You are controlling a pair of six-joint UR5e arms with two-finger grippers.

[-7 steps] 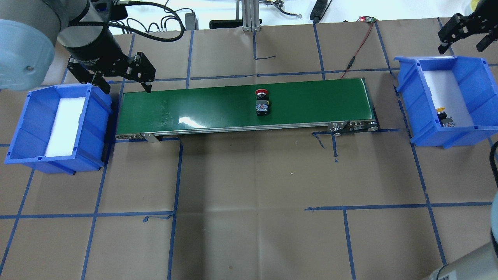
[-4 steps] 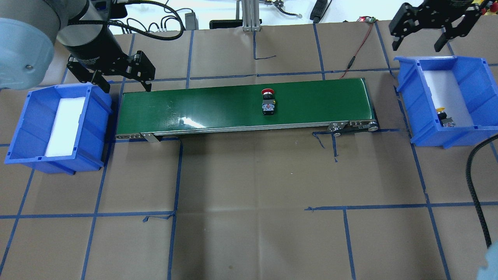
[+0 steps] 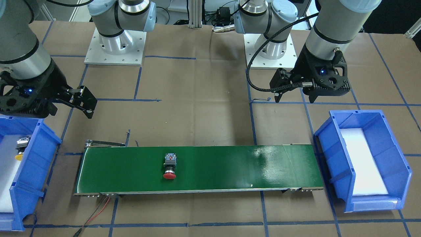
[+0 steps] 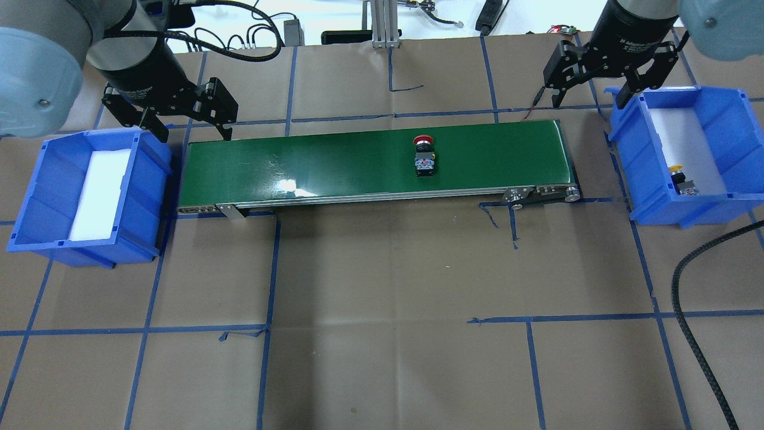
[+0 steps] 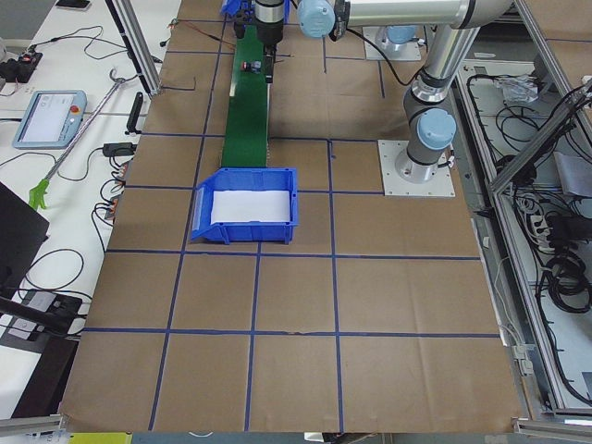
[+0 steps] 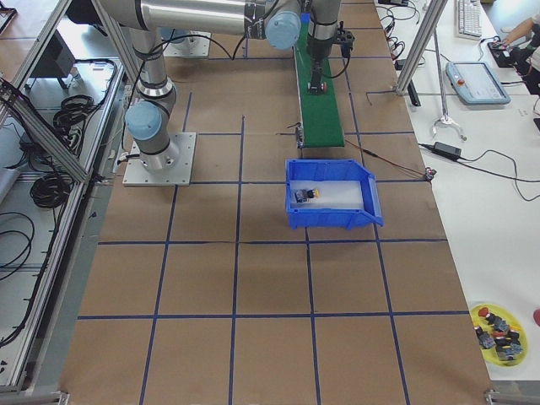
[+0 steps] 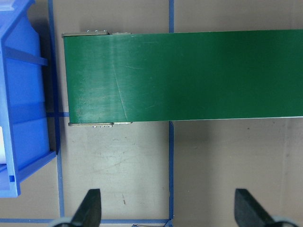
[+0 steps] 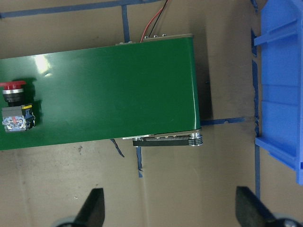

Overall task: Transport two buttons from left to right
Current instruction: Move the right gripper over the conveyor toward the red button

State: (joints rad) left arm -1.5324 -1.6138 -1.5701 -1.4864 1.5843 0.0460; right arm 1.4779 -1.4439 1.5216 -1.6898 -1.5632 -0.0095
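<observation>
The red-capped button [image 4: 424,156] lies on its side on the green conveyor belt [image 4: 334,161], right of the belt's middle, and shows in the front view [image 3: 170,166] and the right wrist view [image 8: 16,106]. The yellow-capped button [image 4: 683,181] lies in the right blue bin [image 4: 731,119], near its front end. My right gripper [image 4: 590,98] is open and empty, above the table behind the belt's right end, beside the bin's left wall. My left gripper [image 4: 194,128] is open and empty behind the belt's left end, next to the left blue bin [image 4: 36,197], which holds only a white liner.
A black cable [image 4: 686,298] hangs over the table's front right. A red wire [image 4: 552,65] runs from the belt's right end to the back. In the exterior right view a yellow plate [image 6: 498,325] with spare buttons sits on a side table.
My right gripper has moved left, from behind the right bin to behind the belt's right end. The red button has travelled right along the belt. My left gripper has barely moved.
</observation>
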